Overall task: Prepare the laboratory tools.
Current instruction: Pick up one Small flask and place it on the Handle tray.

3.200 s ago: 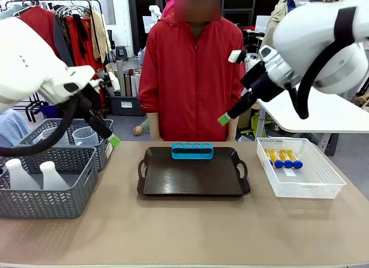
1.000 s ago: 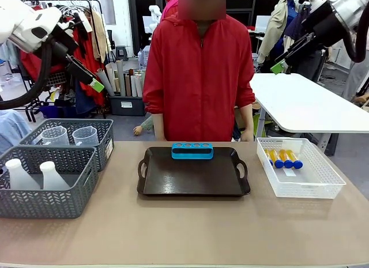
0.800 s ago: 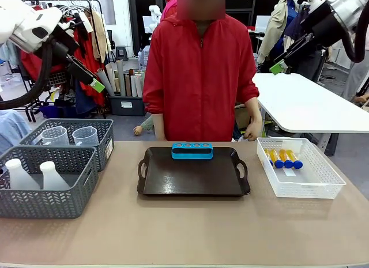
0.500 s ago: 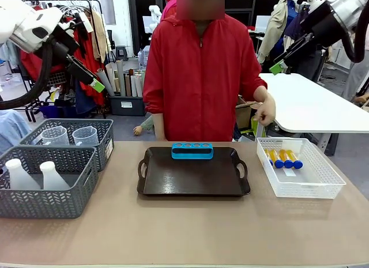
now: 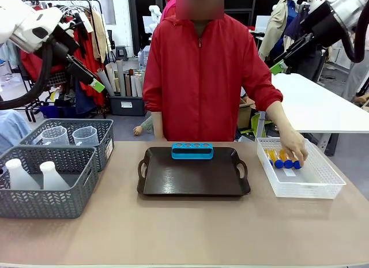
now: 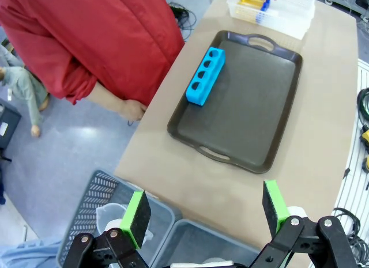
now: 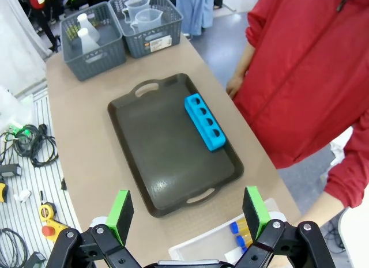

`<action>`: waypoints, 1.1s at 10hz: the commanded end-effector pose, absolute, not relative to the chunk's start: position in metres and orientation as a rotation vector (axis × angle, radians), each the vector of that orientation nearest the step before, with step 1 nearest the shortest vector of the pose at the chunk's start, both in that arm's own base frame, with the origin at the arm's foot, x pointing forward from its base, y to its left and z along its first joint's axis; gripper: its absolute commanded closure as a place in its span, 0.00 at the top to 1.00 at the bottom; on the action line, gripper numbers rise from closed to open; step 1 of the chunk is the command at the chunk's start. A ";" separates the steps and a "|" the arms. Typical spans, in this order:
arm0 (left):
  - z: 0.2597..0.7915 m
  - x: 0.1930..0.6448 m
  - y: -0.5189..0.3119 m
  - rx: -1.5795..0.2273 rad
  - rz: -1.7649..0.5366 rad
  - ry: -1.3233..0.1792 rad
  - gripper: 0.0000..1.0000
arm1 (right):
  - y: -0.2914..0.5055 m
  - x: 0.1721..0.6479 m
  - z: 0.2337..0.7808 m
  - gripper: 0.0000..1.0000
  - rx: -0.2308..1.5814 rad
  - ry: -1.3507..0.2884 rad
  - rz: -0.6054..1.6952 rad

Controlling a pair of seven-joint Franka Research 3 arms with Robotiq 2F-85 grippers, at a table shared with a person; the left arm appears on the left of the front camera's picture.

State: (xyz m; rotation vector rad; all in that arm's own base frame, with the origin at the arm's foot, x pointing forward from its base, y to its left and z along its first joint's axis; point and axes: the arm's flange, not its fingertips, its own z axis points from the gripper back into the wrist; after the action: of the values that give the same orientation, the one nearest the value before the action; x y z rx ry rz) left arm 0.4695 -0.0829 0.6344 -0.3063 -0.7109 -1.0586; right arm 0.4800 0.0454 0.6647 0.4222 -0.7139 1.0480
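A blue tube rack (image 5: 192, 150) stands at the far edge of a dark tray (image 5: 193, 181). Orange tubes with blue caps (image 5: 281, 159) lie in a white basket (image 5: 314, 184), and the person's hand (image 5: 293, 147) rests on them. Two white conical flasks (image 5: 34, 176) stand in the near grey basket, two clear beakers (image 5: 72, 135) in the one behind. My left gripper (image 5: 95, 83) hangs high at the left, open and empty (image 6: 204, 206). High at the right is my right gripper (image 5: 278, 65), also open and empty (image 7: 187, 212). The wrist views show the rack (image 6: 205, 76) (image 7: 204, 122) from above.
The person in a red jacket (image 5: 199, 78) stands at the far side behind the tray. Grey baskets (image 5: 52, 202) take up the table's left end. A white table (image 5: 323, 109) stands behind at the right. Bare tabletop (image 5: 184, 233) lies in front of the tray.
The person's hand has swung from their side down into the white basket onto the tubes. Both arms, lower over the table three seconds ago, now hang still high up.
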 end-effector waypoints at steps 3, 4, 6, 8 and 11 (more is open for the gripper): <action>0.644 0.466 -0.081 -0.220 -0.980 -0.626 1.00 | 0.046 0.480 0.666 1.00 0.418 -0.720 1.044; 0.644 0.464 -0.078 -0.190 -0.934 -0.574 1.00 | 0.046 0.480 0.666 1.00 0.418 -0.720 1.044; 0.634 0.460 -0.072 -0.109 -0.815 -0.473 1.00 | 0.046 0.480 0.666 1.00 0.418 -0.720 1.044; 0.623 0.450 -0.059 0.000 -0.662 -0.414 1.00 | 0.046 0.480 0.666 1.00 0.418 -0.720 1.044; 0.586 0.440 -0.050 0.037 -0.544 -0.296 1.00 | 0.046 0.480 0.666 1.00 0.418 -0.720 1.044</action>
State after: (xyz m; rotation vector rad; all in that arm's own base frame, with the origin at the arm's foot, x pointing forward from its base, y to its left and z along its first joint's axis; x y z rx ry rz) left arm 0.4482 -0.0433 0.5928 0.0362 -0.3322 -0.5763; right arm 0.4804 0.0454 0.6642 0.4225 -0.7130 1.0478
